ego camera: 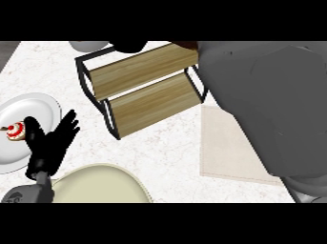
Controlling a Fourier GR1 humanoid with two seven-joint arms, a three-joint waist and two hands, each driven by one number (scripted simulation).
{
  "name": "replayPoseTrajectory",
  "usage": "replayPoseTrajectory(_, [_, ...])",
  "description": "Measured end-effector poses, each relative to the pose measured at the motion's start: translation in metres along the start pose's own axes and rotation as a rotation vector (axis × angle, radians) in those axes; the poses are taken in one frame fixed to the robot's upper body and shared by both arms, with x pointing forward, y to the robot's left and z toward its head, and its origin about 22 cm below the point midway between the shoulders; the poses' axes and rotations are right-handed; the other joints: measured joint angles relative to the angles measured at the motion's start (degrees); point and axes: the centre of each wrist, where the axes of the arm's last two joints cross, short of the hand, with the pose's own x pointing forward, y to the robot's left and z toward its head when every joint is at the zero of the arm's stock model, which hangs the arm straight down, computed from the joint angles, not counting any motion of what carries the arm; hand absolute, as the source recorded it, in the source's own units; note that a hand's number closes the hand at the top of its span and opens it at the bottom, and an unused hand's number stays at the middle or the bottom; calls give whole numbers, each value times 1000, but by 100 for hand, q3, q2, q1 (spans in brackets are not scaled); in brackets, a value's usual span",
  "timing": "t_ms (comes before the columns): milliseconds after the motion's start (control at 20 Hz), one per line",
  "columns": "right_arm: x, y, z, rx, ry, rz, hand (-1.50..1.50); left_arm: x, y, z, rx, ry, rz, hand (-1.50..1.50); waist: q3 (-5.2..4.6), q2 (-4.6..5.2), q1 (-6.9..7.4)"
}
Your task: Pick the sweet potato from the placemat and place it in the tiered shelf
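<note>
Above the two-level wooden shelf with a black wire frame (143, 86), at its far edge, the right hand (130, 45) shows only as a dark shape, and whether its fingers are curled or spread I cannot tell. The grey right forearm (271, 109) fills the space beside the shelf and covers much of the pale beige cloth placemat (226, 147). Only a bit of the sweet potato can be seen, by the upper board's far edge, neither on the mat's bare part nor on either wooden board; the rest may be hidden in that hand or under the arm.

Well to the other side of the shelf, the left hand (50, 140) rests with fingers straight and spread, beside a white round plate (32, 114) carrying a small red-topped cupcake (15, 131). A cream-coloured round plate (102, 183) lies near it.

The likely risk: with the view blocked, a release too near the shelf's far rim could send the potato rolling off behind.
</note>
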Motion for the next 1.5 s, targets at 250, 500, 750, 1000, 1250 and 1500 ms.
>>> replayPoseTrajectory(250, [-12,18,-23,4,5,34,150,0,8,3,5,0,1,0,-3,3,10])
replayPoseTrajectory(500, [-27,32,-43,-11,8,44,150,-1,5,2,6,-2,-2,0,-2,4,10])
replayPoseTrajectory(750, [-37,46,-55,-19,-4,48,150,0,5,2,11,1,-2,0,-2,4,12])
replayPoseTrajectory(1000, [-43,52,-64,-13,-37,27,150,-2,6,3,10,1,-2,0,0,3,11])
replayPoseTrajectory(1250, [-50,43,-69,-13,-50,24,150,-3,10,8,11,2,0,0,0,-4,3])
replayPoseTrajectory(1500, [-57,44,-71,-14,-25,17,-150,1,7,2,11,9,0,0,-3,-3,-22])
